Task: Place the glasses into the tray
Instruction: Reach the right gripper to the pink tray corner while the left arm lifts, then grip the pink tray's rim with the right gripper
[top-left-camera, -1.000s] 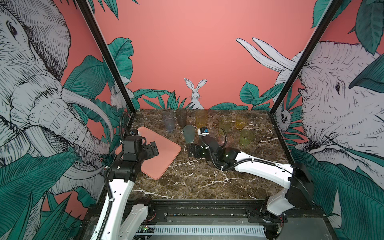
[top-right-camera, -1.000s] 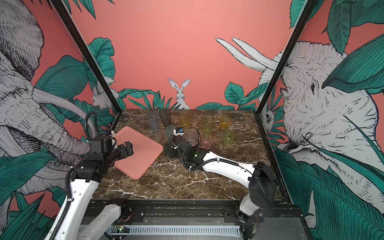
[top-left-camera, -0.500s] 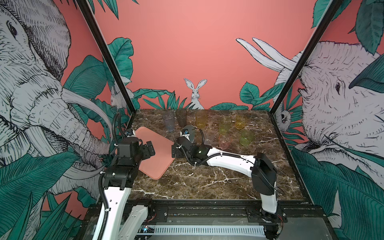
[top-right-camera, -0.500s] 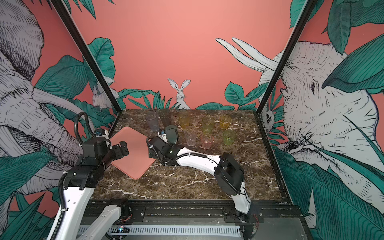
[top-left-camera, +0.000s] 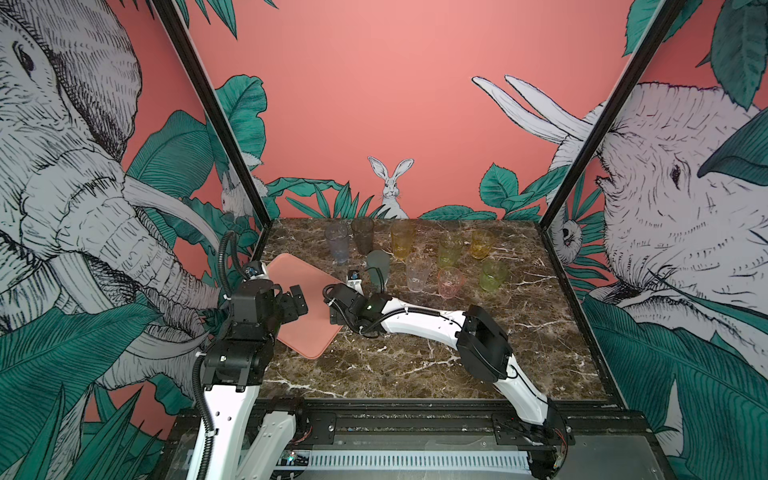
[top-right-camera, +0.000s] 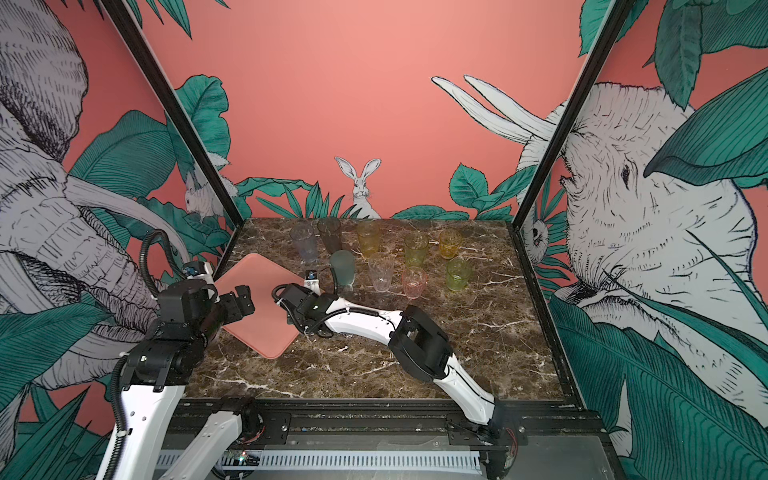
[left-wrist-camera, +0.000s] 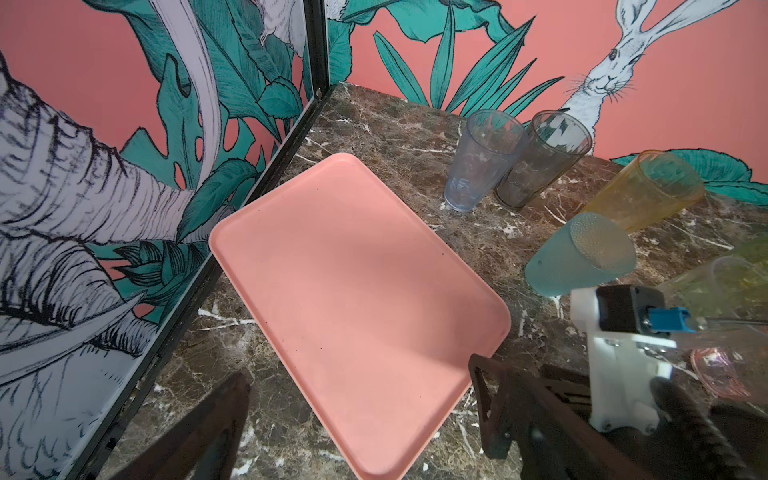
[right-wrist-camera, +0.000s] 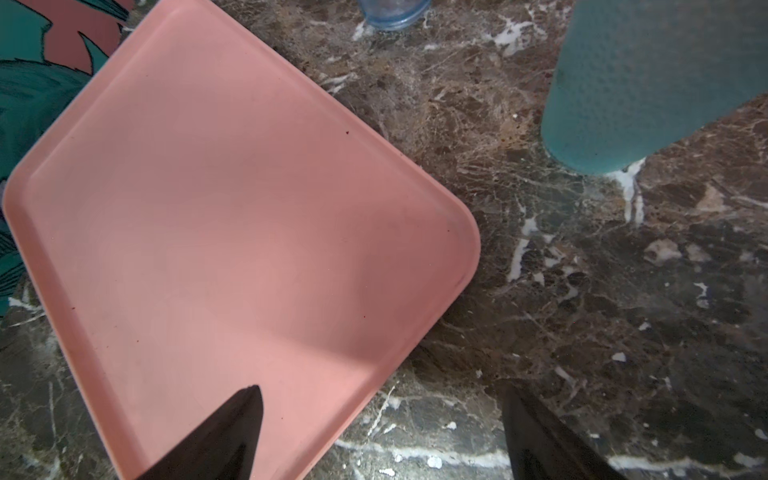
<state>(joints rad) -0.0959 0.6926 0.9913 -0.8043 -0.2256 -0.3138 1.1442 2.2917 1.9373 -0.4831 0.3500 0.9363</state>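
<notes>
The salmon-pink tray (top-left-camera: 309, 332) (top-right-camera: 257, 328) lies empty at the left of the marble table. Several glasses stand behind and right of it: teal-grey (top-left-camera: 378, 266) (left-wrist-camera: 582, 257) (right-wrist-camera: 648, 83) nearest, bluish (top-left-camera: 337, 243), smoky grey (top-left-camera: 362, 235), amber (top-left-camera: 402, 243), clear (top-left-camera: 417, 272), pink (top-left-camera: 451, 282), green (top-left-camera: 493, 276). My left gripper (top-left-camera: 298, 305) (left-wrist-camera: 374, 399) hangs open and empty over the tray's near left part. My right gripper (top-left-camera: 331, 305) (right-wrist-camera: 380, 395) is open and empty, straddling the tray's right edge, one finger above the tray and one above the marble.
The left cage post and wall panel (left-wrist-camera: 249, 199) run close along the tray's left side. The two grippers face each other across the tray, a short gap apart. Bare marble (top-left-camera: 415, 365) spreads in front of the glasses and right of the tray.
My right arm has swung left, from beside the teal-grey glass to the tray's right edge. The left gripper has shifted slightly. Tray and glasses have stayed put.
</notes>
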